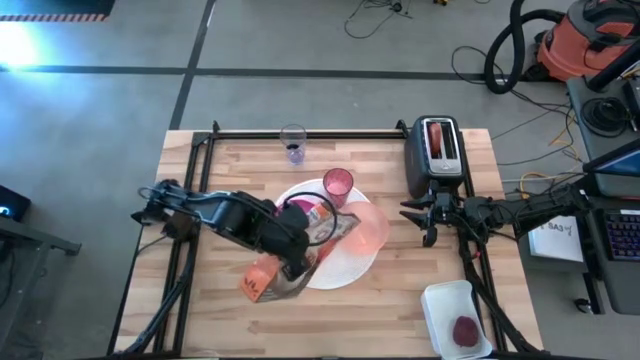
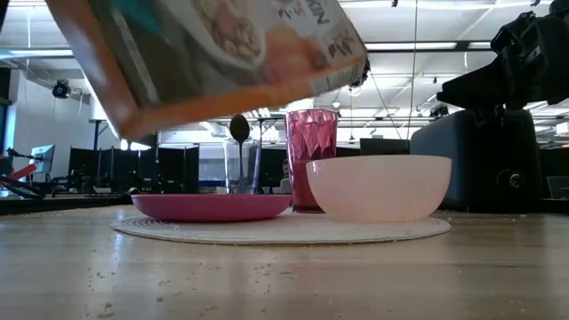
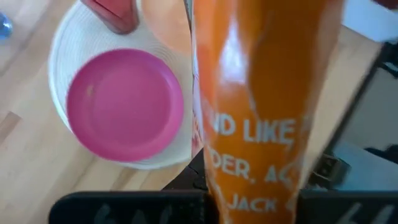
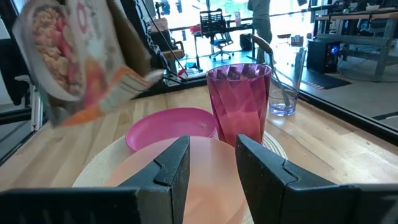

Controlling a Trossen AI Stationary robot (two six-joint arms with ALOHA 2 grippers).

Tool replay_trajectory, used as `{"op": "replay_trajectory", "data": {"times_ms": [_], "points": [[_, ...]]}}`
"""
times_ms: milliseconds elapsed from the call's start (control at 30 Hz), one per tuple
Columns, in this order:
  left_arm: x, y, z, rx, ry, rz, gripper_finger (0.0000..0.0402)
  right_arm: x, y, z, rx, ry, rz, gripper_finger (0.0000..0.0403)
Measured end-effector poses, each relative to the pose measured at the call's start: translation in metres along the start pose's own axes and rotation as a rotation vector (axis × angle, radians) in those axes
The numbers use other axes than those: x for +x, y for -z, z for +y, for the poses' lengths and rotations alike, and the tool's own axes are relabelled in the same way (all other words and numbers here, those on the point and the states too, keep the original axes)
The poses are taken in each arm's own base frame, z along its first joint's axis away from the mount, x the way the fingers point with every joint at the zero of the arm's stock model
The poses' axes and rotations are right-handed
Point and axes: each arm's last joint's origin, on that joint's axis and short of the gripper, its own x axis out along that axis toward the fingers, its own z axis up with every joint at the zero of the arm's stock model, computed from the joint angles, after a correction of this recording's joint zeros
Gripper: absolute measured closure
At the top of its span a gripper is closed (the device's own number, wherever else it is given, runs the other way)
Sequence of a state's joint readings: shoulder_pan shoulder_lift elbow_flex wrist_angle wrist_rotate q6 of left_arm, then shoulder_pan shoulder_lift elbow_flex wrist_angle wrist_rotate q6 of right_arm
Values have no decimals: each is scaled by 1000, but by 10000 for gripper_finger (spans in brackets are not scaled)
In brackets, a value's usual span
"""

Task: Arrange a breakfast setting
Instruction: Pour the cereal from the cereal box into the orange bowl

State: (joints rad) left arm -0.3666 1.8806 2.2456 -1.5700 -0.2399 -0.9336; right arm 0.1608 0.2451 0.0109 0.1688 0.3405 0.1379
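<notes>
Covering most of the picture's middle in the high view, a pale wood table (image 1: 200, 200) with a black frame stands on a grey concrete floor (image 1: 300, 40) strewn with cables. On it lies a white disc (image 1: 350, 268), carrying a magenta plate (image 2: 210, 206), a pink bowl (image 2: 379, 188) and a pink tumbler (image 2: 311, 158), the tumbler standing clear of the plate's far side. Above the disc's near-left edge the left gripper (image 1: 290, 262) is clenched on a tilted orange cereal box (image 2: 213, 53), held in the air over the plate. The right gripper (image 4: 211, 168) hangs just beside the bowl, fingers apart, grasping nothing. Behind the disc stands a clear glass (image 2: 242, 164) with a spoon (image 2: 239, 129) in it. A black toaster (image 1: 437, 152) with bread in its slot sits at the table's far right; a white tray (image 1: 452, 305) with a dark-red fruit (image 1: 466, 331) sits near-right. Beyond the table, an orange shop vacuum (image 1: 590, 40), desks, office chairs and ceiling strip lights fill the room.
</notes>
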Motion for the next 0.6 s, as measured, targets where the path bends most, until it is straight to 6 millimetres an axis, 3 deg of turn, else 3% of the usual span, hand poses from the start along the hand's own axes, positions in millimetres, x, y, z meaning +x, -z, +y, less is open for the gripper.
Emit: {"op": "replay_trajectory", "data": {"times_ms": [267,600], "points": [[20,-2,-7,48,-51,21,401,0,0,0,0,0,0,284],[25,-5,-6,161,-129,-50,401,0,0,0,0,0,0,284]]}}
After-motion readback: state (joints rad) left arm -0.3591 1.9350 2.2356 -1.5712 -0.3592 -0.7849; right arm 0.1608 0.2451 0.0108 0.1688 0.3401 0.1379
